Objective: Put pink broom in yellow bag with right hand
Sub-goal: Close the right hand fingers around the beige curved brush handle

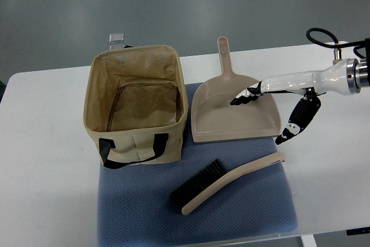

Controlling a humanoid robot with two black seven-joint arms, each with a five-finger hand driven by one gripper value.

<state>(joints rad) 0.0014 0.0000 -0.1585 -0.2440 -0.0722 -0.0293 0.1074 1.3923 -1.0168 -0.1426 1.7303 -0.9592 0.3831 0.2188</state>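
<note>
— What does the arm at the right edge of the frame look like?

— The right hand (272, 105) is glossy white along the back, with long slim fingers (241, 99) whose segments turn black toward the tips, flecked with small white patches at the joints. One separate digit (298, 120) is mostly black, with pale marks down its length.

— And further back, toward the upper right?

— The white shell widens into a rounded wrist, then meets a banded metal collar (357, 77) — silver rings against a darker one. A thick black cable (319, 34) loops above it, beside a small tan fitting.
</note>
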